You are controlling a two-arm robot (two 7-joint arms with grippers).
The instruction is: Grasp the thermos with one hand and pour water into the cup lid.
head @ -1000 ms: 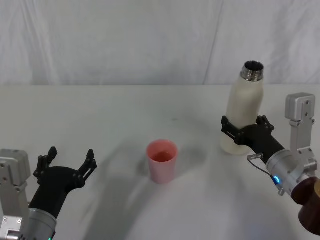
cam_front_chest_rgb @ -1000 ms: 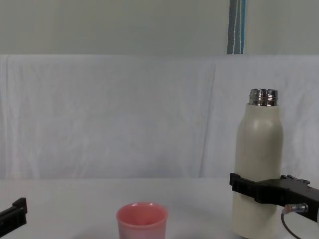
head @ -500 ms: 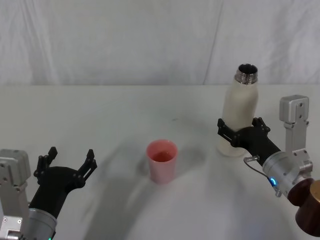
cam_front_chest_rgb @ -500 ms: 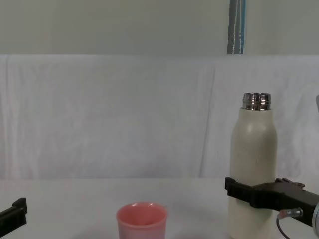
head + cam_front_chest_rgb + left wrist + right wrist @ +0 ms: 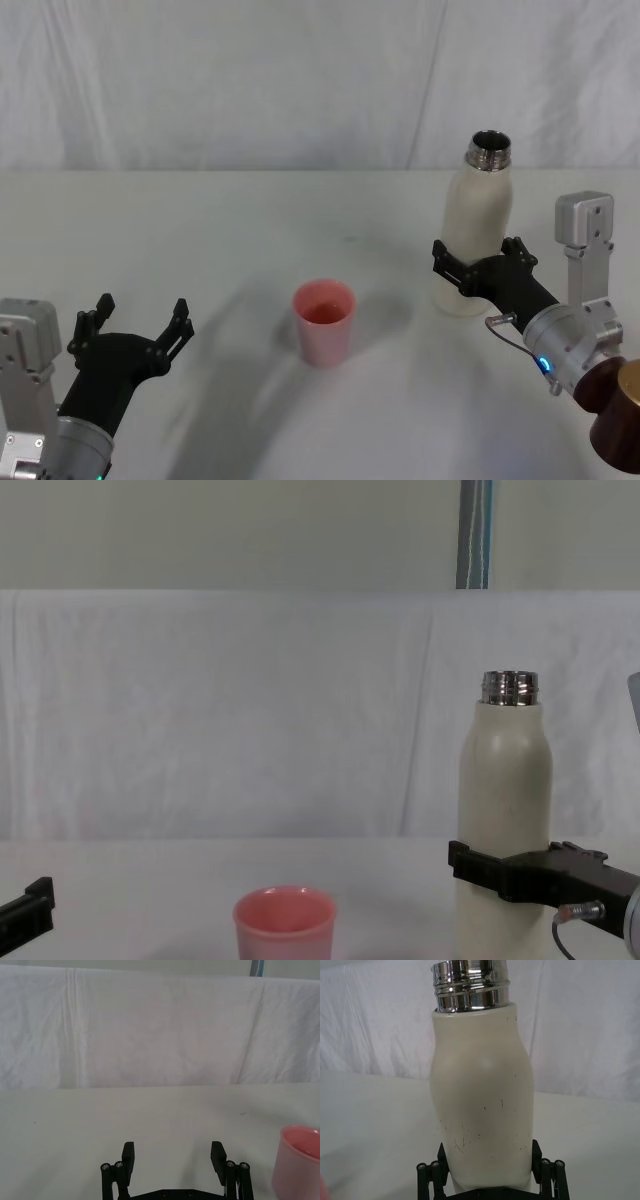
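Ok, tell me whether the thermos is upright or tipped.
Upright: the thermos stands vertical, steel neck on top, right gripper fingers around its lower body.

A staged test setup, lab-like rather than a home; a white cloth (image 5: 250, 80) hangs creased as a backdrop along the far edge of a bare white table (image 5: 200, 230); above it a plain pale wall (image 5: 230, 530) with a blue-edged vertical strip (image 5: 475, 530).

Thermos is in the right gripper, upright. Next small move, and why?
Probably carry the thermos sideways toward the cup lid before tilting. The right gripper clamps its lower body, and it stands upright with its open steel neck well to the right of the cup lid, so tilting now would likely spill onto the table. The left gripper sits open near the cup lid's left.
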